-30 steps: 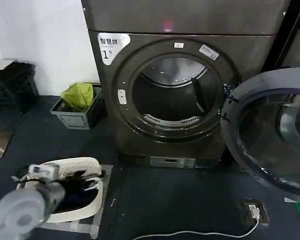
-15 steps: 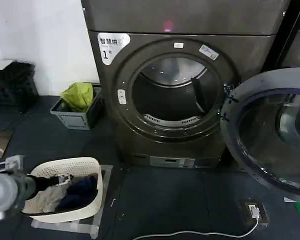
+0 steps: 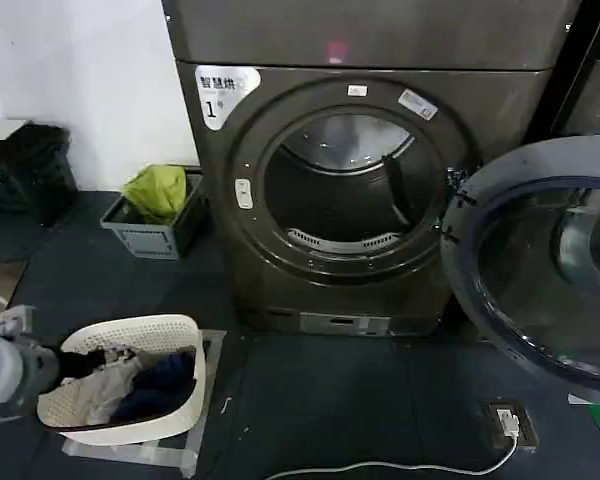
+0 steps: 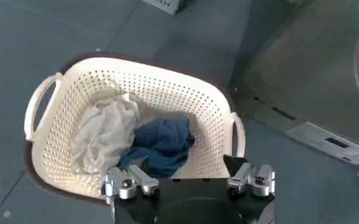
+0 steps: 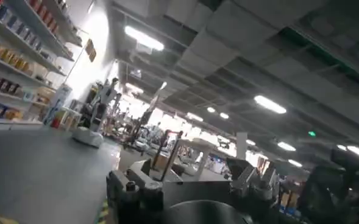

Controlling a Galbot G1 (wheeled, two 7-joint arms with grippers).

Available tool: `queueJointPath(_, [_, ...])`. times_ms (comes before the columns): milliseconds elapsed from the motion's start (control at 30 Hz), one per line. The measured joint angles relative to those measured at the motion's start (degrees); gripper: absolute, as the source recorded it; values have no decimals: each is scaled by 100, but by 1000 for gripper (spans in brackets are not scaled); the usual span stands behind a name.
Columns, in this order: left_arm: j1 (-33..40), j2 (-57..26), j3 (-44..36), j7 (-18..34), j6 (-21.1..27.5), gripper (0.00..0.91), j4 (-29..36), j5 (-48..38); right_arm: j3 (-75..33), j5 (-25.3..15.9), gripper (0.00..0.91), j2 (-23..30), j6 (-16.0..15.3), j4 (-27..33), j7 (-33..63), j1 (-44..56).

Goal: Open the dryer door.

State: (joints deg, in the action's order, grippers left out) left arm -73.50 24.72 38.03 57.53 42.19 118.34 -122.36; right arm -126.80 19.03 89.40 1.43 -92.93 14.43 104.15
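Against the back wall stands the dryer (image 3: 360,190), a big grey machine with a white sticker (image 3: 225,92) marked 1 at its upper left corner. Its round drum opening (image 3: 345,190) gapes wide, showing a bare metal drum with nothing in it that I can make out. Swung out to the right, the dryer door (image 3: 540,260) hangs fully open on its hinge, grey inner side and dark glass turned toward the room, reaching past the edge of the head view.

On the dark floor to the lower left sits a white perforated laundry basket (image 3: 180,330), handles at each end. Inside lie a crumpled pale cloth (image 4: 103,137) and a dark blue garment (image 4: 161,143), touching each other in the bottom. Further back, beside the dryer's left flank, a grey crate (image 3: 150,238) holds a yellow-green cloth (image 3: 156,190).

Over the basket's near rim hovers the left gripper (image 4: 190,181), its jaws spread wide apart and holding nothing. The right gripper (image 5: 194,185) points up toward the ceiling lights, jaws likewise apart and empty.

A white cable (image 3: 400,466) trails across the floor to a small floor socket (image 3: 507,422).
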Motion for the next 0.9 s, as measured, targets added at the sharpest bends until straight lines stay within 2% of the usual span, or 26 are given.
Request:
queueJointPath(433, [119, -9, 44, 143, 0, 907, -175, -375, -38, -18, 907, 5, -42, 63, 78, -3])
queueJointPath(900, [117, -14, 86, 152, 0, 907, -267, -424, -12, -35, 907, -9, 45, 131, -10, -13])
